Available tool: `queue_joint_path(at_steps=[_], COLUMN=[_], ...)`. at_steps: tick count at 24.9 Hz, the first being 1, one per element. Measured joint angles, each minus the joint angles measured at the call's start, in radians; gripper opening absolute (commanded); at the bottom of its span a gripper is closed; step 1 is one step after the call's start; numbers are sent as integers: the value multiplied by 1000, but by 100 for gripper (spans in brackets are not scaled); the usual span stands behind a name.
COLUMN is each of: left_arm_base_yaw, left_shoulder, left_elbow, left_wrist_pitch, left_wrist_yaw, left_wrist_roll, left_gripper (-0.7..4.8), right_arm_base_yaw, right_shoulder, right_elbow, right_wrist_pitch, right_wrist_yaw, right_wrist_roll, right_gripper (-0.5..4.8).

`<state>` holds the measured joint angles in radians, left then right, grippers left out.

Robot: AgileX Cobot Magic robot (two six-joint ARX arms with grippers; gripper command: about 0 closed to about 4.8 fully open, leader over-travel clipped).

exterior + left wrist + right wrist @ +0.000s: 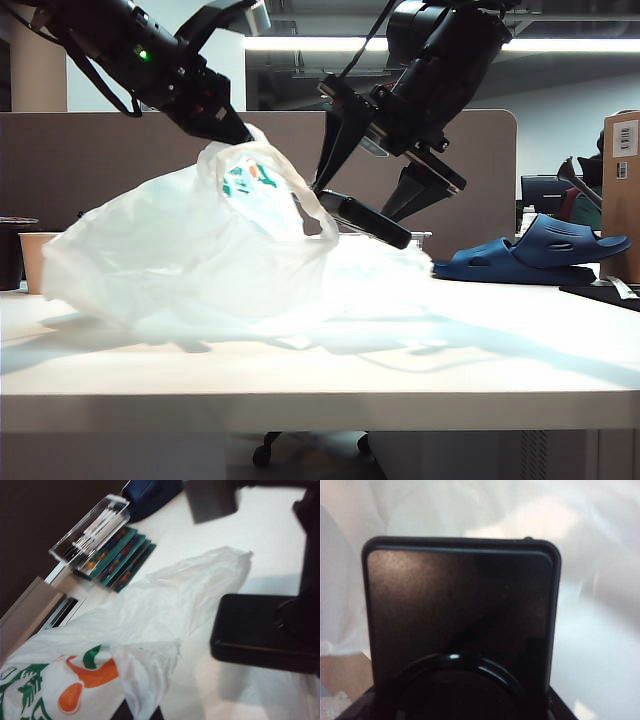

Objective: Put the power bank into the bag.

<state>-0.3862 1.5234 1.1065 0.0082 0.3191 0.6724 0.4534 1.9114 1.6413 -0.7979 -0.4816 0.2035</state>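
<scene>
The bag (pixel 190 260), crinkled white plastic with a green and orange logo, lies spread over the table. One loop handle is lifted by my left gripper (pixel 232 135), which is shut on it. In the left wrist view the plastic is pinched between the dark tips of the left gripper (pixel 137 712), beside the logo on the bag (pixel 75 680). My right gripper (pixel 355 203) is shut on the power bank (pixel 375 225), a flat black slab held tilted just right of the raised handle and above the bag. The right wrist view is filled by the power bank (pixel 460 600), with the bag (pixel 520 510) beyond it. The left wrist view shows the power bank (pixel 250 630) in the air.
A blue slipper (pixel 540 250) lies at the back right of the table (pixel 400 385), next to a cardboard box (pixel 622 190). A paper cup (pixel 35 258) stands at the back left. Clear-lidded boxes (pixel 92 527) lie stacked on green colourful ones beyond the bag.
</scene>
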Motion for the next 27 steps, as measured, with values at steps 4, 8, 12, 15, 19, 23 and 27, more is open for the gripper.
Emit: queue_joint_path(at_steps=[4,8,12,15,19,23,27], left_arm_base_yaw=[0,0,0,0,0,1,1], left_shoulder=[1,1,1,0,0,0,0], left_elbow=[0,-1,-1,-1,-1,-1,-1], left_wrist_pitch=[-2,3,54,116,162,153,137], left_wrist_yaw=[51,85,120,182,243,299,303], left_wrist_roll=[-1,-3,-37,-79,-147,-176,-176], left_gripper=[-6,-6,-6,-6,-6,-6,-6], right_arm_base_yaw=[0,4,7,6,8,8,8], right_shoulder=[0,0,0,1,13,35,71], right_elbow=[0,0,-1,-1,-1,-1,-1], right_wrist_pitch=[16,25,22,26,79,165,222], right_wrist_yaw=[-12,-84,-93,-106,-106,-103,-51], right_wrist_roll=[0,0,0,0,1,4,5], right_gripper=[206,206,206,206,206,206,206])
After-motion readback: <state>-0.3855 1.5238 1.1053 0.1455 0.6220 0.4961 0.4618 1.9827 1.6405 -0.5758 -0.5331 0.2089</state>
